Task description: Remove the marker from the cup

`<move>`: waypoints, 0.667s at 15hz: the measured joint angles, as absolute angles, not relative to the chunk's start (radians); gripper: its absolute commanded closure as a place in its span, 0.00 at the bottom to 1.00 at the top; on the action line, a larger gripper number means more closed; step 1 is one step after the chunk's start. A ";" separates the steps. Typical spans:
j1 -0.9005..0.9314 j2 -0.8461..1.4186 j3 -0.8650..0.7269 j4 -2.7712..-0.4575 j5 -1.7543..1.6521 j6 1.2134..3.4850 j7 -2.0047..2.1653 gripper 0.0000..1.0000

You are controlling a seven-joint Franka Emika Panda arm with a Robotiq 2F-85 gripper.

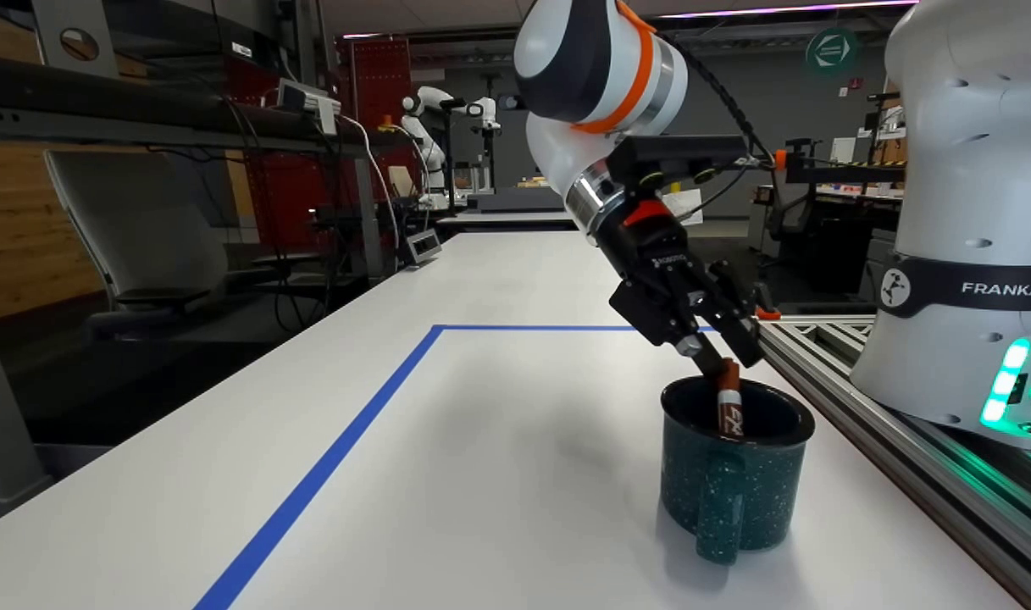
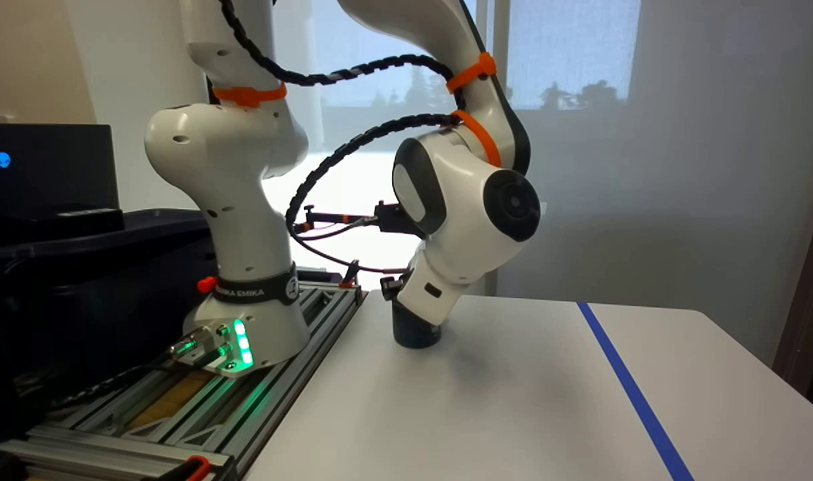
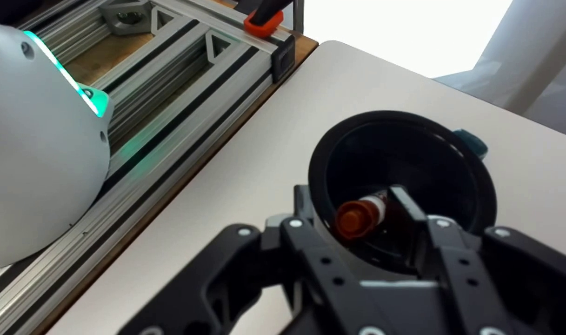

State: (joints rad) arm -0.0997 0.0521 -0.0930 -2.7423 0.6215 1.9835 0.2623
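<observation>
The dark teal speckled cup (image 1: 773, 500) stands upright on the table; it shows in the wrist view (image 3: 389, 116) and partly behind the arm in an exterior view (image 2: 416, 332). The marker (image 1: 730, 405) leans inside the cup, its red-orange end near the rim, with a white band below; its lower part is hidden. My gripper (image 1: 728, 352) is tilted above the cup. In the wrist view my gripper (image 3: 356, 203) is open, with the marker (image 3: 357, 217) between its fingers. One finger reaches over the cup's opening and the other is outside the rim.
The robot base (image 1: 972, 254) and its aluminium rail frame (image 1: 888, 440) run along the table edge close to the cup. Blue tape (image 1: 337, 457) marks lines on the white table (image 1: 498, 474). The cup's handle (image 3: 471, 143) points away from the gripper in the wrist view.
</observation>
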 measured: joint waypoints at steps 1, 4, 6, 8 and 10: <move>-0.100 0.053 -0.093 -2.742 0.621 1.985 0.257 0.64; -0.100 0.055 -0.093 -2.742 0.621 1.996 0.241 0.82; -0.100 0.057 -0.094 -2.742 0.620 2.003 0.226 1.00; -0.101 0.057 -0.097 -2.740 0.619 2.003 0.212 0.96; -0.101 0.055 -0.100 -2.742 0.618 2.003 0.200 1.00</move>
